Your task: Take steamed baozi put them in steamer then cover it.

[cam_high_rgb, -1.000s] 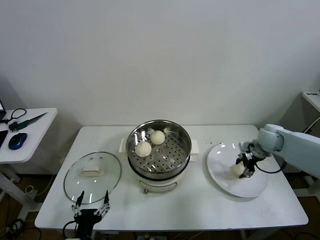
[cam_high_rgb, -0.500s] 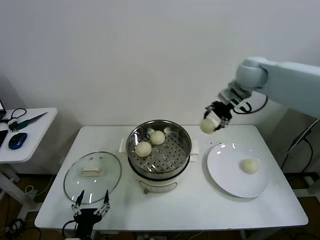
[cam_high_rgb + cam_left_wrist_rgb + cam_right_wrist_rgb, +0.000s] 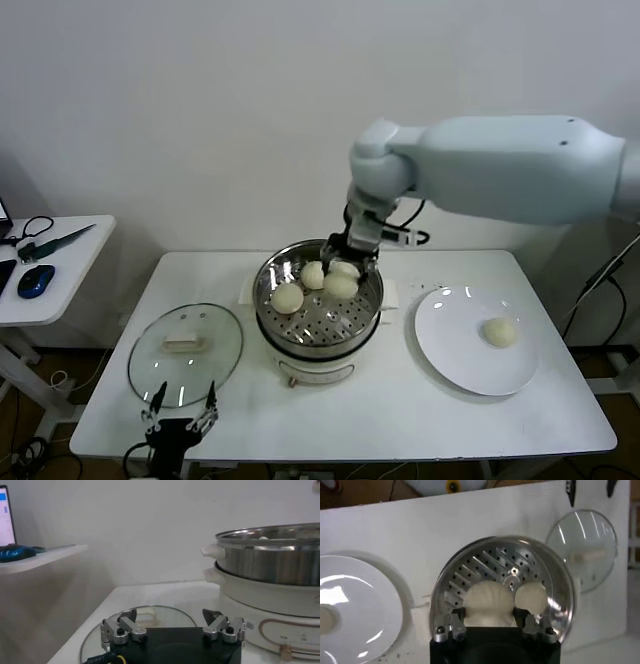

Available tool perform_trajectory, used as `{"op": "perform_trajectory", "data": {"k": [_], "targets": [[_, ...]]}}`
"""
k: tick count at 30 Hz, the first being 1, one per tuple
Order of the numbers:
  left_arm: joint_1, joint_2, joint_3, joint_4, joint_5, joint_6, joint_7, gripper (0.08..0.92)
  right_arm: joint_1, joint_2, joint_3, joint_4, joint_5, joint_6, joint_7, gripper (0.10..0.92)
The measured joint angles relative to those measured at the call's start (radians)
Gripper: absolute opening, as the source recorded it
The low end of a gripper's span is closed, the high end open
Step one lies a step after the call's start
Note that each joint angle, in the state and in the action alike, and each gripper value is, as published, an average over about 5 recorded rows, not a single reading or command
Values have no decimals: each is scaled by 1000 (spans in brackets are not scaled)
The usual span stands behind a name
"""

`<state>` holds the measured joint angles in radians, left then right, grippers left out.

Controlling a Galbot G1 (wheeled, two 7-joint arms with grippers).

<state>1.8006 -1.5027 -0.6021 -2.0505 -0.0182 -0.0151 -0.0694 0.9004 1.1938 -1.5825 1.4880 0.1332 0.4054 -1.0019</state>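
The steel steamer (image 3: 318,322) stands mid-table. Two baozi (image 3: 288,297) (image 3: 314,275) lie on its perforated tray (image 3: 490,562). My right gripper (image 3: 346,256) reaches down over the steamer's back right part, shut on a third baozi (image 3: 341,286) that is still well above the tray; in the right wrist view the baozi (image 3: 488,602) fills the gap between the fingers (image 3: 456,617). A fourth baozi (image 3: 499,332) lies on the white plate (image 3: 450,345). The glass cover (image 3: 185,352) lies flat to the steamer's left. My left gripper (image 3: 182,412) is open, parked at the front edge beside the cover.
A side table (image 3: 50,270) with a blue mouse and cables stands off to the left. The left wrist view shows the cover (image 3: 145,616) just ahead of the left gripper (image 3: 172,625) and the steamer's wall (image 3: 270,560) beyond. The white wall is close behind the table.
My right gripper took a baozi from the plate, lifted it, and carried it left over the steamer. One baozi stays on the plate. The left arm has not moved.
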Motion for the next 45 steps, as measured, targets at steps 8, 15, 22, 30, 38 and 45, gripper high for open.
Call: {"op": "perform_trajectory", "data": {"k": [8, 15, 22, 30, 38, 45], "targets": [[4, 1, -3, 4, -1, -3, -3, 823, -118, 39, 14, -27, -125, 10, 51, 653], [8, 0, 0, -1, 0, -3, -4, 823, -193, 73, 30, -54, -187, 7, 84, 653], [15, 0, -5, -6, -2, -6, -6, 823, -222, 93, 31, -67, -203, 4, 94, 662], [15, -3, -3, -10, -2, -6, -7, 823, -219, 85, 37, -77, -193, 3, 106, 811], [16, -3, -2, -16, -2, -6, -7, 823, -131, 9, 28, -118, -90, -4, 69, 823], [7, -2, 1, -13, -8, -6, -6, 823, 1, -144, -93, -166, 119, -134, -9, 823]]}}
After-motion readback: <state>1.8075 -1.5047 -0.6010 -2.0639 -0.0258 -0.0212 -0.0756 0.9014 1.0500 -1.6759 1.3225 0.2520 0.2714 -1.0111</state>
